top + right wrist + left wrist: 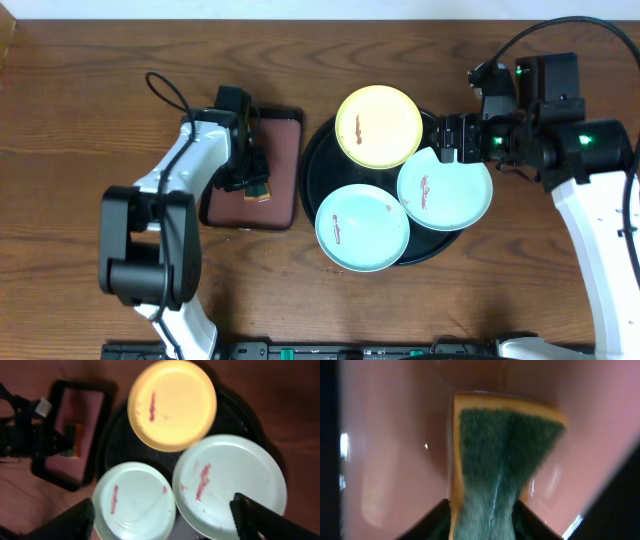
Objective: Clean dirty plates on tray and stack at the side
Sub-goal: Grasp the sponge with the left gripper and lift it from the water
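Sponge (500,460), green scouring face up with an orange edge, fills the left wrist view. The left claw (255,180) pinches it from both sides over the maroon tray (285,135), which sits on the worktop (80,80) left of the black tray (312,170).

Three plates lie crowded together on the black tray: the yellow plate (378,125) at the back, the right mint plate (445,190) and the front mint plate (362,228). Each carries a thin reddish smear. All three overhang the rim. Whether their edges touch or overlap cannot be told.

The right claw (447,140) is spread and holds nothing. It hangs over the right side of the black tray, above the far edge of the right mint plate and just beside the yellow plate.
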